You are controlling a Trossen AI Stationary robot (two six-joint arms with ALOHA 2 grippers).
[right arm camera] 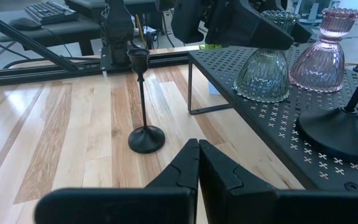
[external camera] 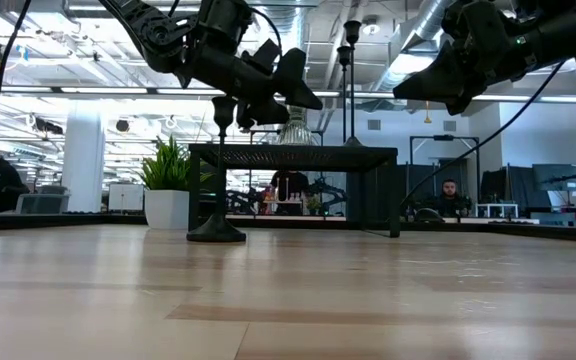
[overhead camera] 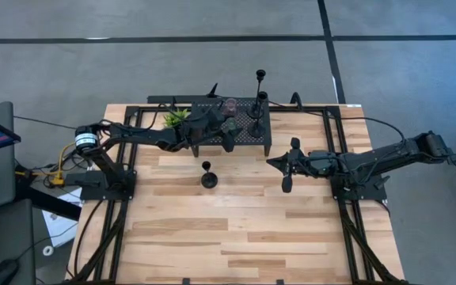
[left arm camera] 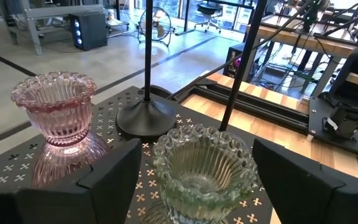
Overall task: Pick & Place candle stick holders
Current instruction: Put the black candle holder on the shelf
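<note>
Perforated stand (overhead camera: 248,131), upper centre, bears the olive-green glass holder (left arm camera: 202,165) — upright, directly between the spread jaws of the left gripper (left arm camera: 194,177), the nearer arm. Right gripper (right arm camera: 197,168), fingers pressed together, hangs centre-right — beyond it, a black holder (right arm camera: 145,102) on the table.

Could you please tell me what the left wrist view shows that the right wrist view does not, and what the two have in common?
Only the left wrist view looks down into the olive-green glass holder, between the open left gripper jaws. Only the right wrist view shows the short black holder standing alone on the wooden table, beyond the shut right gripper. Both show the pink glass holder and a black round base on the perforated stand.
</note>
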